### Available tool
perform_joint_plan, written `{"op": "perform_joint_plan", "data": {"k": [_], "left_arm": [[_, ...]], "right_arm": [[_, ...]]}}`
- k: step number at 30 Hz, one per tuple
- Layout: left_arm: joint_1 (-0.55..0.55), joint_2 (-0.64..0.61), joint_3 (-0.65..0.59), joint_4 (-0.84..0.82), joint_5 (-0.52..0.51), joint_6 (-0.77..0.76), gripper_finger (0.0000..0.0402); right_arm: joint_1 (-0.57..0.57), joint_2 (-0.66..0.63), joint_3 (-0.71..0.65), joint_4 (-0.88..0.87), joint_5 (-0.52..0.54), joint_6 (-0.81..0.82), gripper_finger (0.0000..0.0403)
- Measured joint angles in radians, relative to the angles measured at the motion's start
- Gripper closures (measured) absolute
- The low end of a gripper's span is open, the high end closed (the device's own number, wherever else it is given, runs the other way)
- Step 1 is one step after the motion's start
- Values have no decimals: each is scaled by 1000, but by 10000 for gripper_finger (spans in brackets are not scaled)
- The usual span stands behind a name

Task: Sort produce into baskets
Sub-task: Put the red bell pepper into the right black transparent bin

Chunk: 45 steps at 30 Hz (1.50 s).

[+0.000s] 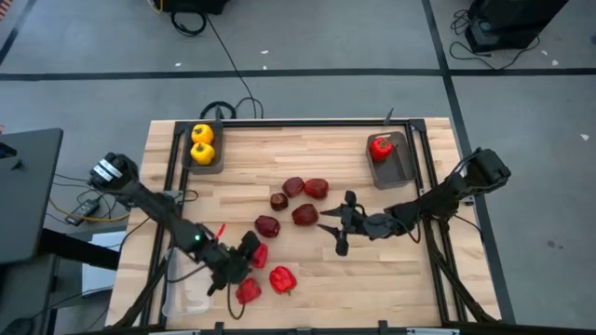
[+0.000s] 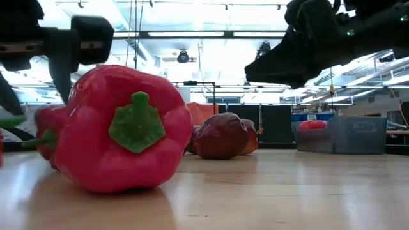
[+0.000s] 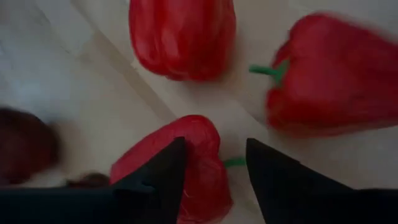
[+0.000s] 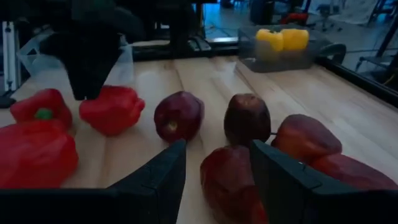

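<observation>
Picking is the step in hand: left pincer (image 1: 250,249) hangs open astride a red pepper (image 3: 186,158) on the bench (image 1: 372,288), near the clear basket (image 1: 182,296). Right pincer (image 1: 341,226), open, faces maroon fruits (image 1: 304,215). Next, the left likely must close.

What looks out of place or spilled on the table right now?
Nothing spilled or damaged. The yellow peppers sit in one grey basket, one red pepper in the other. The clear basket near the left gripper looks empty, with produce loose mid-table.
</observation>
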<state>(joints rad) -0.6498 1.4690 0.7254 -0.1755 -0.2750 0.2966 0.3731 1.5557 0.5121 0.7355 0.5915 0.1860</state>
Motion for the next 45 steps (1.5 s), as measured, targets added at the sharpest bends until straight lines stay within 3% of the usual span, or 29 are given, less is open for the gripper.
{"op": "perform_joint_plan", "data": {"k": [5,15,17,23,29,34,38,41,45], "left_arm": [[-49,26,43,-30,-180,144,255],[-18,31,50,-174,-229,136,257],[-25,22,59,-183,-234,72,257],[-33,22,193,-420,-308,-358,257],[-24,21,229,-686,-406,-584,260],[23,-3,154,-614,-264,-646,274],[17,-31,134,-436,-108,-625,281],[12,-56,143,-379,-96,-626,282],[23,-72,149,-394,-123,-681,282]], "right_arm": [[18,19,1,-2,60,20,214],[11,54,8,5,97,41,214],[12,63,8,4,96,49,214],[13,81,8,-10,96,85,214],[14,79,8,4,96,109,214],[20,79,8,4,86,122,214],[22,79,8,35,-37,133,214],[22,79,27,69,-153,136,214],[23,79,100,24,-181,103,214]]}}
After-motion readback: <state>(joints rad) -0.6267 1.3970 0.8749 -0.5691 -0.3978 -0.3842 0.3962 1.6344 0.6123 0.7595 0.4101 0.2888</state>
